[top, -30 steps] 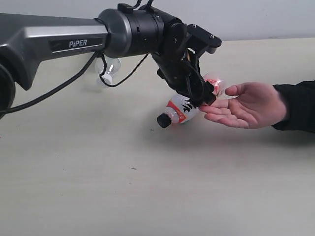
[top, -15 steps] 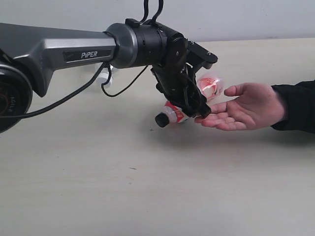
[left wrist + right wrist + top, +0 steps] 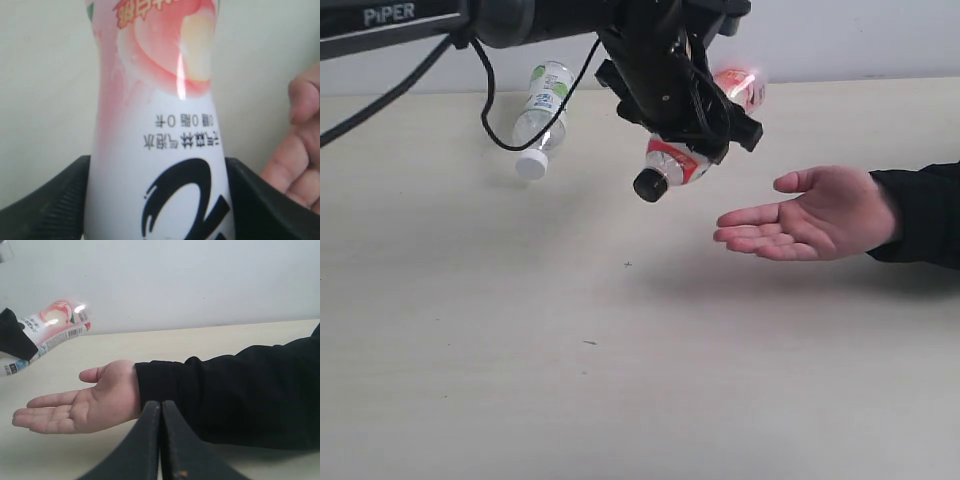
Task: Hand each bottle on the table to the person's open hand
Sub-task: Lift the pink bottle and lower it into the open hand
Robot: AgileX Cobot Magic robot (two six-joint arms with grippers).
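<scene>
**Two bottles in view, one gripped in the air short of the waiting palm**

One black-capped bottle (image 3: pixel 672 165) hangs clear of the table (image 3: pixel 620 380), clamped in the left gripper (image 3: pixel 705 125). The bottle is tilted, with its black cap (image 3: pixel 649 185) pointing down and toward the camera in the exterior view. Its pale pink base (image 3: pixel 740 88) points up and away. The left wrist view shows the two black fingers (image 3: pixel 45 210) pressed against opposite sides of the bottle (image 3: pixel 155 100), on the white part of its label. That label carries a peach picture above dark lettering.

The person's open hand (image 3: pixel 810 215) waits palm up, low over the table, with fingers stretched toward the bottle and the thumb raised. A black sleeve (image 3: pixel 920 215) covers the wrist. Bottle and hand are apart, the bottle standing higher and to the left of the fingertips in the exterior view. The edge of the hand (image 3: pixel 297 150) also shows beside the bottle in the left wrist view.

The second, a white-capped bottle (image 3: pixel 542 115) with a green and white label, lies on its side on the table. It sits well behind the arm, with its cap toward the camera.

The right gripper (image 3: pixel 161 435) has its jaws pressed together with nothing between them. From the right wrist view it sits near the sleeve (image 3: pixel 225 395), and the open palm (image 3: pixel 85 405) and the held bottle (image 3: pixel 52 325) lie beyond.
</scene>
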